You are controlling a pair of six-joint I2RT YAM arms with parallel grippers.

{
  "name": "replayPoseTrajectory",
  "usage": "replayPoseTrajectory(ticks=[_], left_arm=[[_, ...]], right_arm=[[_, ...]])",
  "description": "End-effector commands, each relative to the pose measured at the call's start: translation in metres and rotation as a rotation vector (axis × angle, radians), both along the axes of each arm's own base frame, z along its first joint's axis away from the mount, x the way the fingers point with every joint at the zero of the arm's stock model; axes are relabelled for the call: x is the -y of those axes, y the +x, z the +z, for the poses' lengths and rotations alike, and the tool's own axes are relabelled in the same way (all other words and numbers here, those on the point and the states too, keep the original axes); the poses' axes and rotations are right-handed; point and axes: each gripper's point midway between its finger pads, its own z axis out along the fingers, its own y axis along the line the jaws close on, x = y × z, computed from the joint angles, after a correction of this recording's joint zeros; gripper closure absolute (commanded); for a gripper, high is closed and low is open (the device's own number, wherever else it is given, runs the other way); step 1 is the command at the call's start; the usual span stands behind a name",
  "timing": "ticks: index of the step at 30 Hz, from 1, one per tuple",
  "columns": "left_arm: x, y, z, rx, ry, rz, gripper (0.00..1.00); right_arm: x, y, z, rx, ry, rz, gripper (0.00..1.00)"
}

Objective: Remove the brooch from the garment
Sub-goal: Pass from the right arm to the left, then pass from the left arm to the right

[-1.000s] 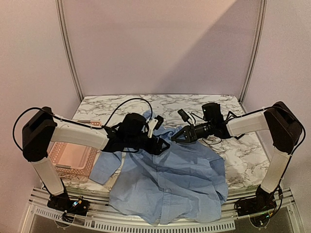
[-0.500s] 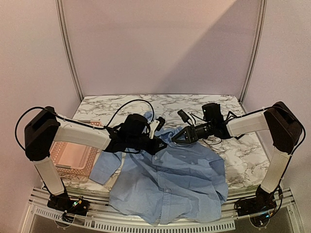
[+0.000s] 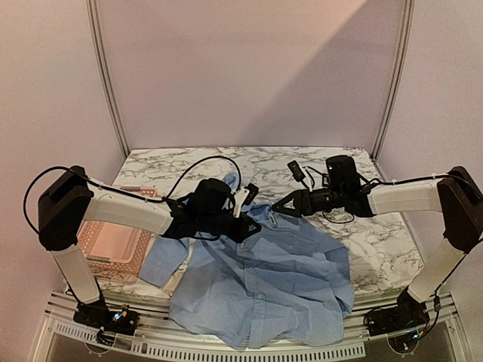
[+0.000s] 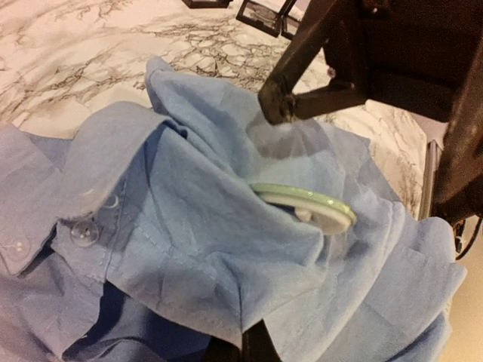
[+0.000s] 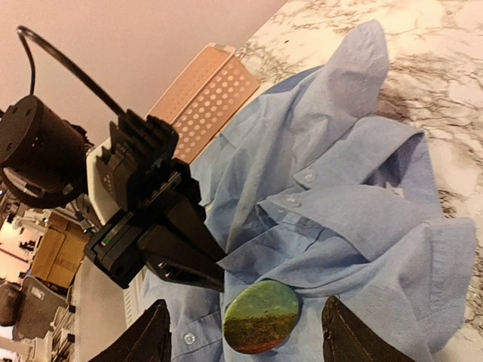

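The garment [image 3: 264, 279], a light blue shirt, lies crumpled over the marble table's front half. The brooch [image 5: 260, 317] is a round green badge pinned to it beside the buttoned front. In the left wrist view the brooch [image 4: 306, 205] shows edge-on, pale green. My left gripper [image 3: 245, 226] is shut on a fold of shirt fabric [image 4: 226, 302] just left of the brooch; its black fingers [image 5: 189, 256] show in the right wrist view. My right gripper [image 5: 249, 335] is open, with the brooch lying between its fingertips and apart from both.
A pink perforated basket [image 3: 113, 249] stands at the left, next to the shirt sleeve; it also shows in the right wrist view [image 5: 200, 98]. Black cables loop over both arms. Small dark frames [image 4: 260, 11] lie on the marble table [image 3: 385, 241] behind the shirt.
My left gripper has shut on the shirt fold and stayed there. My right gripper has opened wider, and its arm has drawn back a little to the right.
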Motion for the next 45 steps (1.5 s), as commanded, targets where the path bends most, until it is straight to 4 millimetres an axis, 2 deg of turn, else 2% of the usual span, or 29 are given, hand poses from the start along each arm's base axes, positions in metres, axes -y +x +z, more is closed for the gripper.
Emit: replayPoseTrajectory(ticks=[1, 10, 18, 22, 26, 30, 32, 37, 41, 43, 45], left_arm=[[0.003, -0.011, 0.009, 0.006, -0.020, -0.015, 1.00], [0.002, -0.009, 0.010, -0.001, -0.018, 0.006, 1.00], [0.003, -0.009, 0.010, -0.003, -0.021, 0.006, 1.00], [0.003, -0.009, 0.011, -0.004, -0.021, 0.007, 1.00], [0.003, -0.009, 0.011, -0.004, -0.021, 0.009, 1.00], [0.003, -0.009, 0.011, -0.002, -0.020, 0.010, 1.00], [0.003, -0.009, 0.012, 0.000, -0.022, 0.012, 1.00], [0.002, -0.007, 0.014, 0.005, -0.022, 0.020, 1.00], [0.001, -0.007, 0.013, 0.001, -0.016, 0.030, 1.00], [0.001, -0.006, 0.013, 0.002, -0.015, 0.034, 0.95], [0.000, -0.006, 0.015, 0.006, -0.014, 0.034, 0.84]], right_arm=[[0.018, 0.016, -0.008, 0.066, -0.102, -0.154, 0.33], [0.016, 0.006, -0.005, 0.167, -0.230, -0.255, 0.43], [0.001, -0.006, -0.016, 0.169, -0.312, -0.282, 0.50], [-0.005, -0.005, -0.023, 0.184, -0.363, -0.303, 0.55], [-0.007, -0.003, -0.028, 0.192, -0.395, -0.320, 0.67], [-0.008, -0.003, -0.031, 0.191, -0.402, -0.321, 0.85], [-0.007, -0.003, -0.031, 0.193, -0.406, -0.325, 0.90], [-0.001, -0.001, -0.032, 0.193, -0.419, -0.364, 0.99], [0.005, -0.001, -0.028, 0.187, -0.396, -0.404, 1.00], [0.005, -0.004, -0.023, 0.188, -0.365, -0.408, 1.00], [0.004, -0.008, -0.020, 0.184, -0.329, -0.396, 1.00]])
